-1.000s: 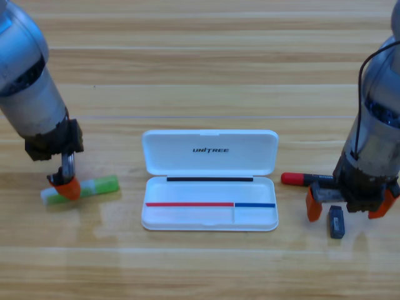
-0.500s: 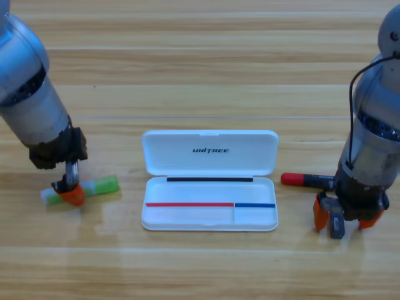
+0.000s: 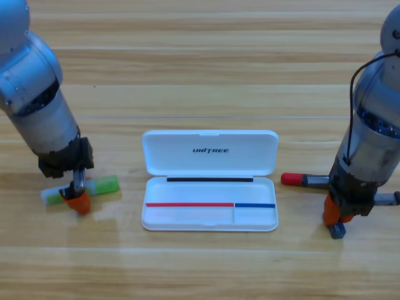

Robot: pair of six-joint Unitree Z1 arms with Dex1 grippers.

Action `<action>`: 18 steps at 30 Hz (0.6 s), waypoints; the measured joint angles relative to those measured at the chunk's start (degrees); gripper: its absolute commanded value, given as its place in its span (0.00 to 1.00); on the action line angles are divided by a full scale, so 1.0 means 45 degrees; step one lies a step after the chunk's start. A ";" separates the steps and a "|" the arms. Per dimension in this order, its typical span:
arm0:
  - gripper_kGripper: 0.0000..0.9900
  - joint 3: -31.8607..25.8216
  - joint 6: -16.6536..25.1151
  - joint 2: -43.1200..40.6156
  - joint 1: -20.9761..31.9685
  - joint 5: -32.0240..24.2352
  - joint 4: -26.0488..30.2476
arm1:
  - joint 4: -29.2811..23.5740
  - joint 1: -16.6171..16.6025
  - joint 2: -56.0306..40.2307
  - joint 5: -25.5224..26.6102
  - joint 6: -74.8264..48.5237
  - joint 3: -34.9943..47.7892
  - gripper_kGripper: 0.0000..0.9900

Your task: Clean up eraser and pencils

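Covering eraser, right gripper; left gripper hiding green pencil middle

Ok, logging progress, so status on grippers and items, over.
Left gripper down on green pencil. Right gripper shut on eraser, red marker behind. White case open, nothing inside.

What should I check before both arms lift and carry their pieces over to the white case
1. White UNITREE case lid open: ok.
2. Tray of the case free of objects: ok.
3. Right gripper closed on the eraser: ok, jaws drawn in around it.
4. Left gripper down on the green pencil: ok; firm grip: cannot tell.
5. Red-capped marker clear of the right gripper: cannot tell, its barrel runs behind the arm.
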 measured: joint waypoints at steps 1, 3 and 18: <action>0.90 0.0016 0.0000 0.0054 0.0031 -0.0015 -0.0026 | -0.0022 -0.0004 0.0000 0.0060 -0.0151 0.0005 0.00; 0.90 0.0017 0.0000 0.0132 0.0095 -0.0096 -0.0043 | -0.0047 -0.0060 0.0000 0.0267 -0.0220 0.0042 0.00; 0.47 0.0012 0.0281 0.0285 0.0190 -0.0412 -0.0053 | 0.4089 -0.0054 -0.0793 0.0330 -1.1864 -0.2237 0.00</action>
